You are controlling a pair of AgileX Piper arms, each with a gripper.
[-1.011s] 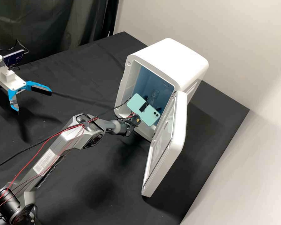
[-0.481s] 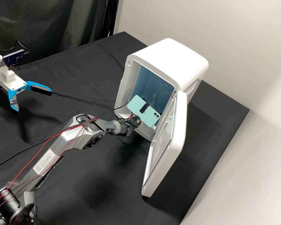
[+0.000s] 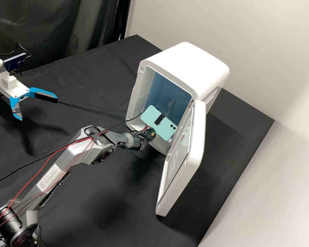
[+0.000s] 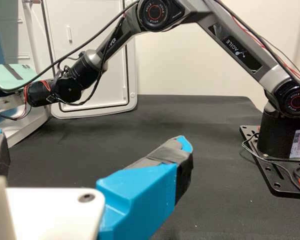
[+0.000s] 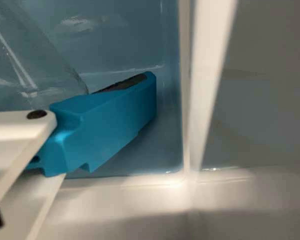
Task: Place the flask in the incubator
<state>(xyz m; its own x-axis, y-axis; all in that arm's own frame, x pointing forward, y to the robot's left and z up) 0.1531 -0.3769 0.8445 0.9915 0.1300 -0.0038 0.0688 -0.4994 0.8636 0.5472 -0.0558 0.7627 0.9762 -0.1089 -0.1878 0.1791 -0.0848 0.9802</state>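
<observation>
The white incubator (image 3: 189,65) stands at the back right of the bench, its door (image 3: 182,157) swung open and its inside pale blue. The clear glass flask (image 3: 170,103) stands inside, its neck showing above the mint-green plate (image 3: 158,122) on the right arm's wrist. That arm reaches into the opening. In the right wrist view my right gripper (image 5: 57,82) is open by the flask (image 5: 25,60), with one blue finger (image 5: 105,120) against the glass, just above the chamber floor. My left gripper (image 3: 36,109) hangs open and holds nothing at the far left, well away from the incubator.
The right arm's elbow (image 3: 103,151) and cables stretch across the bench's middle. The open door stands close to the right of the arm's wrist. The left wrist view shows the right arm's base (image 4: 285,125) and the door (image 4: 90,55). The black bench ends just right of the incubator.
The right arm's wrist has sunk slightly inside the incubator. The left gripper has drifted a little.
</observation>
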